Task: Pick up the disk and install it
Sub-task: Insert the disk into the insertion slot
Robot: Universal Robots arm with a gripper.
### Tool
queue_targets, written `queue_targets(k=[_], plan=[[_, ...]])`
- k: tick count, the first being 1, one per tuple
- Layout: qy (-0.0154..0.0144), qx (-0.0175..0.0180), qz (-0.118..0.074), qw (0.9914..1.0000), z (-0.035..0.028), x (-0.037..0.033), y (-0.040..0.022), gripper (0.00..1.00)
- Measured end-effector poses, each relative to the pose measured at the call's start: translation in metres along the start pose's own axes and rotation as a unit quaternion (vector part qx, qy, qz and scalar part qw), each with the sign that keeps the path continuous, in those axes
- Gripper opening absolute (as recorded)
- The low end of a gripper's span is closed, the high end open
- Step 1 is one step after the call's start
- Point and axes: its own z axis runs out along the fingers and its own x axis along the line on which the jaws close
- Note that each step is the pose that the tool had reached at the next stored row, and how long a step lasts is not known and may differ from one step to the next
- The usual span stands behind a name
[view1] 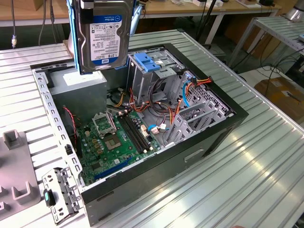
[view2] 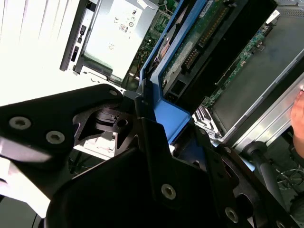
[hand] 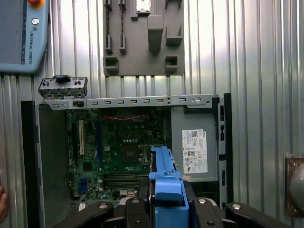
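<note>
Pincer holds disk upright, long axis vertical.

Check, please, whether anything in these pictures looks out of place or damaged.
Nothing looks damaged. One oddity: a small metal bracket sits on the table outside the open computer case, beside its corner. The disk hangs upright above the case, clamped in the gripper.
</note>
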Motion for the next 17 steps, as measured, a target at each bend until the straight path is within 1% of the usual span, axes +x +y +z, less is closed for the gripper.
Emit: queue_targets(k=[2, 3, 5, 7, 11, 13, 14, 16, 17], plan=[[0.0, 0.0, 0.0, 1.0, 0.0, 0.0009, -0.0001, 0.37], [0.0, 0.0, 0.0, 1.0, 0.0, 0.0023, -0.0001, 0.37], [0.0, 0.0, 0.0, 1.0, 0.0001, 0.0061, -0.0002, 0.37], [0.0, 0.0, 0.0, 1.0, 0.0002, 0.0116, -0.0005, 0.37], [0.0, 0.0, 0.0, 1.0, 0.0006, 0.0283, -0.0012, 0.37], [0.0, 0.0, 0.0, 1.0, 0.0008, 0.0394, -0.0016, 0.37], [0.0, 0.0, 0.0, 1.0, 0.0009, 0.0427, -0.0017, 0.37], [0.0, 0.0, 0.0, 1.0, 0.0011, 0.0519, -0.0022, 0.37], [0.0, 0.0, 0.0, 1.0, 0.0012, 0.0547, -0.0023, 0.37]])
